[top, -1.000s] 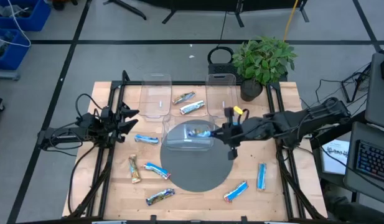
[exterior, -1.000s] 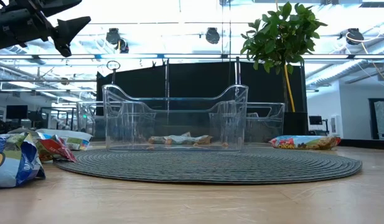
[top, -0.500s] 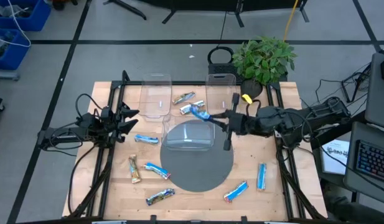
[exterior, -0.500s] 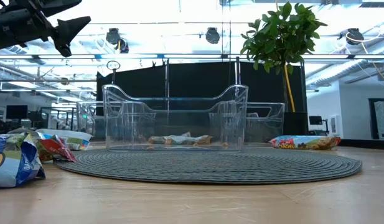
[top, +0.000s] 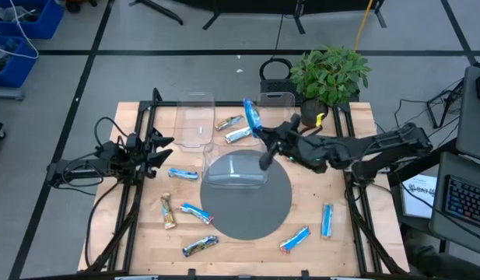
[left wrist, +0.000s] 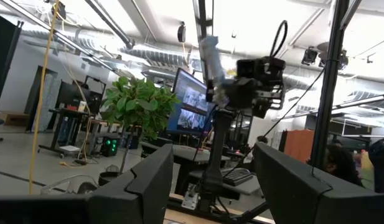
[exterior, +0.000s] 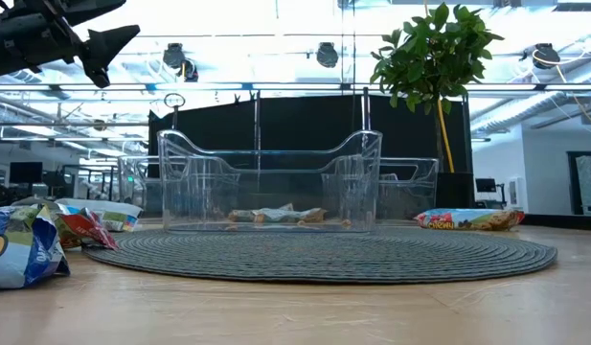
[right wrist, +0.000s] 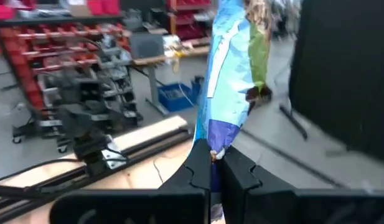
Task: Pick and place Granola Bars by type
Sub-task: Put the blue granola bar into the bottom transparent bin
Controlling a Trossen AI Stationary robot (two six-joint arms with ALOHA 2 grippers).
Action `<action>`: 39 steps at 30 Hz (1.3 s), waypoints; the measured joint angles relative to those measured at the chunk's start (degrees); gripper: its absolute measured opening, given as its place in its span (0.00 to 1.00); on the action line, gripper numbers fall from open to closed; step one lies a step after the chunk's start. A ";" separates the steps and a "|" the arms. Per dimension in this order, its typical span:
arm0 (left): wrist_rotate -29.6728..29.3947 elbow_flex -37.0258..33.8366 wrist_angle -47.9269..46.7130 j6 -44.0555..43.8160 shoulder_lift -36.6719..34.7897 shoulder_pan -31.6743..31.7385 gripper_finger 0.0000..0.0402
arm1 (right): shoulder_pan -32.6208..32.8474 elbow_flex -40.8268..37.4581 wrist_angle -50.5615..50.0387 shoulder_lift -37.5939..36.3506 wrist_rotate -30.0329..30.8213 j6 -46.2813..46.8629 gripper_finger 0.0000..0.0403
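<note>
A clear plastic bin stood on a round grey woven mat, with crumpled blue foil wrappers beside it.

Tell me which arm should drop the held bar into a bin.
Right. The right gripper is shut on the blue granola bar beside the clear bins; the left gripper waits open at the table's left.

Workshop floor around a wooden table

Grey floor crossed by black lines; a potted plant at the table's far edge, blue crates in one corner (cables trailing), and red parts shelving beyond, under bright ceiling lights.
</note>
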 joint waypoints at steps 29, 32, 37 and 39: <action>-0.02 0.00 0.04 0.00 0.00 0.01 0.56 | -13.41 13.45 -31.95 12.65 -17.30 30.57 0.00; 0.00 0.00 0.02 0.00 0.00 0.02 0.56 | -13.44 17.15 -35.65 15.94 -18.20 33.28 0.00; -0.02 0.00 0.01 0.00 0.01 0.00 0.56 | -13.00 21.36 -39.09 20.10 -18.23 37.55 0.00; -0.02 0.00 0.00 0.00 0.00 0.00 0.56 | -12.86 22.06 -40.15 21.61 -18.66 39.41 0.00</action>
